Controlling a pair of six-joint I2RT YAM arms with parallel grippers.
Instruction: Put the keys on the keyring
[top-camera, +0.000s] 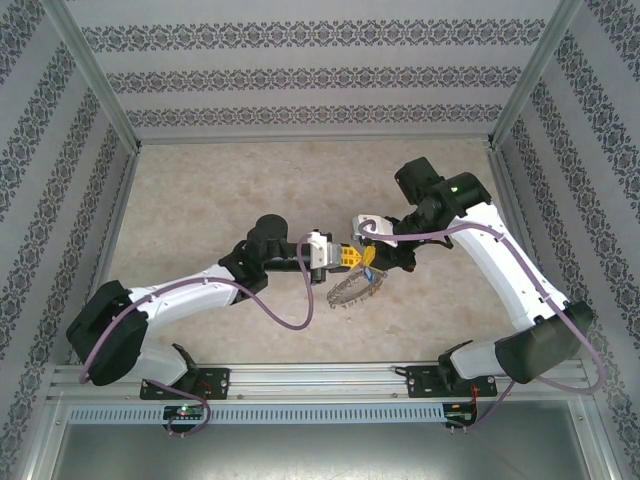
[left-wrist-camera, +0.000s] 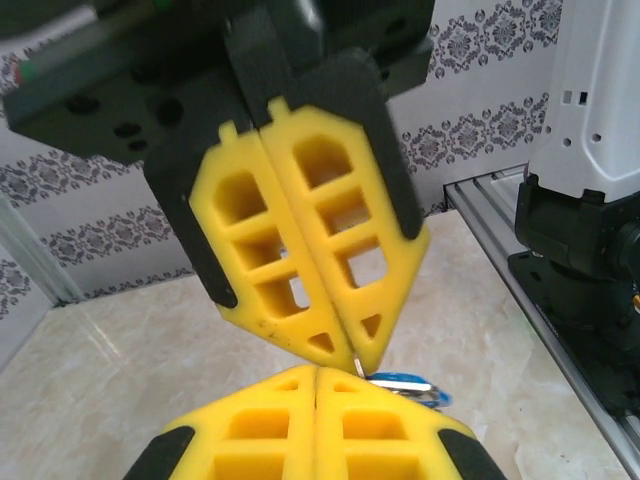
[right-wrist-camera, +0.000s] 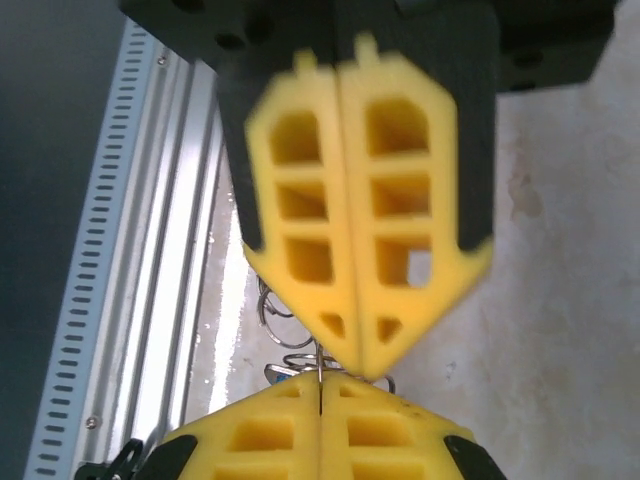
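Top external view: we see the left gripper and the right gripper meeting tip to tip at centre frame, each with its fingers pressed together, and the keyring just below them in the frame. From the left wrist, the blue key shows at lower right, beside the touching tips. What each pinches we cannot tell. We judge the risk plain: holds this slight could slip if either arm tugs, dropping key or ring onto the table.
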